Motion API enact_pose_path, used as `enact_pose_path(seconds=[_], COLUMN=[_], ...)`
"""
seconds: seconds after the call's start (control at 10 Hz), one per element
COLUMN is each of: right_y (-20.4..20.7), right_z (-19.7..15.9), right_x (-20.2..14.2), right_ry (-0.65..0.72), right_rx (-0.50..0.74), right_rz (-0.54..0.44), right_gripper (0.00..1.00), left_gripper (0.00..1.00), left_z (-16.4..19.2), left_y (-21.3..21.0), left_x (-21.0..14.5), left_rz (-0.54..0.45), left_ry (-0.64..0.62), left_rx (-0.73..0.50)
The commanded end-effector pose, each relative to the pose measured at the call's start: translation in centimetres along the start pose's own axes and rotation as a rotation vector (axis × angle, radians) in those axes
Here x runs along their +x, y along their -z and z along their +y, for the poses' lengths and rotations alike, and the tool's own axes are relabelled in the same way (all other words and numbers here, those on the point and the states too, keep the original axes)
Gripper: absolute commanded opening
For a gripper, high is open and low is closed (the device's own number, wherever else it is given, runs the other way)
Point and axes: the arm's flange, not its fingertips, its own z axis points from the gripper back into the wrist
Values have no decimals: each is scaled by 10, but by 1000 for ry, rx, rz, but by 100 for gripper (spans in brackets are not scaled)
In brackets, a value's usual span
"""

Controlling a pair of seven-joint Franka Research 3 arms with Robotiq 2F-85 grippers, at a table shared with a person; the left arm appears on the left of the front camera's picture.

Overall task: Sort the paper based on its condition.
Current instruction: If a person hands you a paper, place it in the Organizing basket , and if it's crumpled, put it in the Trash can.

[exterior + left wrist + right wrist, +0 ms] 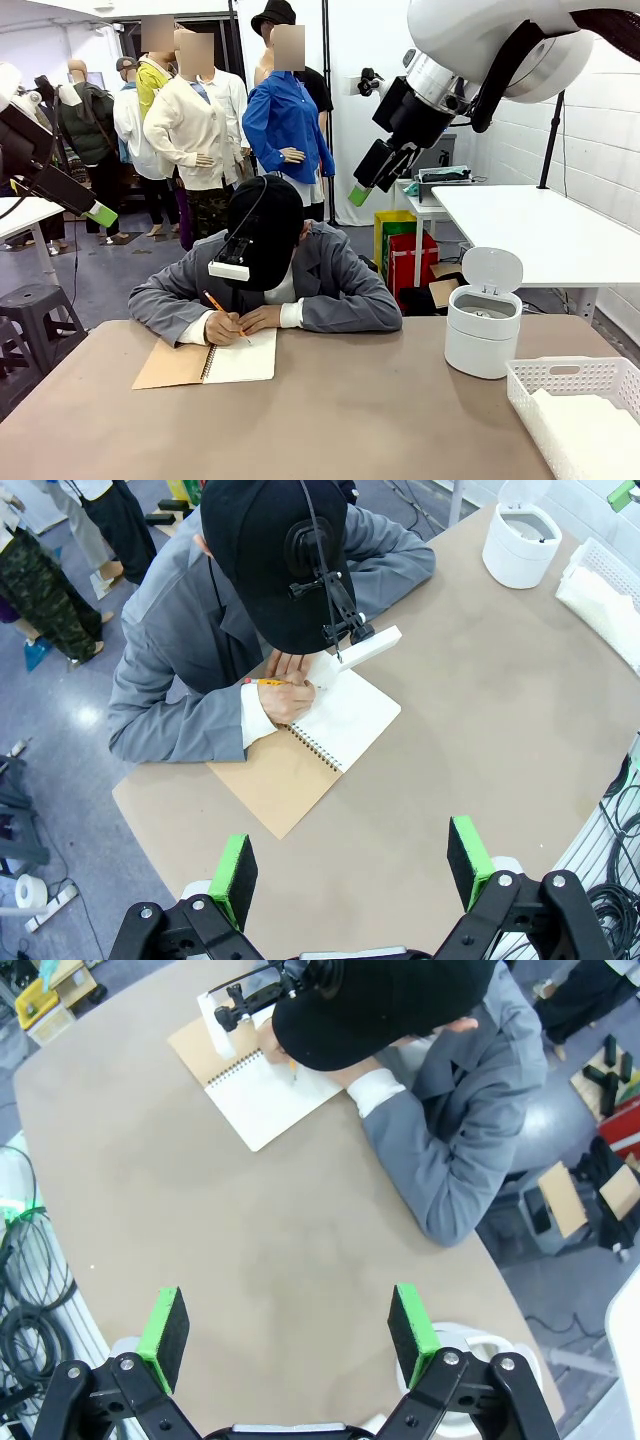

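White paper (592, 428) lies stacked in a white slotted basket (575, 375) at the table's near right corner; in the left wrist view the paper (603, 598) shows at the top right. My left gripper (100, 213) hangs high over the left side, open and empty; its own view shows the gripper (352, 865) above the table's bare part. The right gripper (361, 192) is raised high at the upper right, open with nothing in it, and in its own view the gripper (288, 1332) looks down on the tabletop.
A person leans over the far side, writing with an orange pencil (222, 310) in a spiral notebook (243, 357) with a brown cover (170, 366). A white bin (483, 335) with its lid up stands at the right, behind the basket.
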Motion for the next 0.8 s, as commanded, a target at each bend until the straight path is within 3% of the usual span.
enact_pose_path(seconds=[0.0, 0.7], right_y=[0, 0], right_z=[-1, -1], right_x=[1, 1], right_ry=[7, 7], right_rx=[-5, -5], right_rz=[-7, -7], right_gripper=[100, 100], left_gripper=[100, 100], left_z=[0, 0], left_y=[0, 0], left_x=[0, 0], left_rz=[0, 0], left_ry=[3, 3], left_rx=[1, 1])
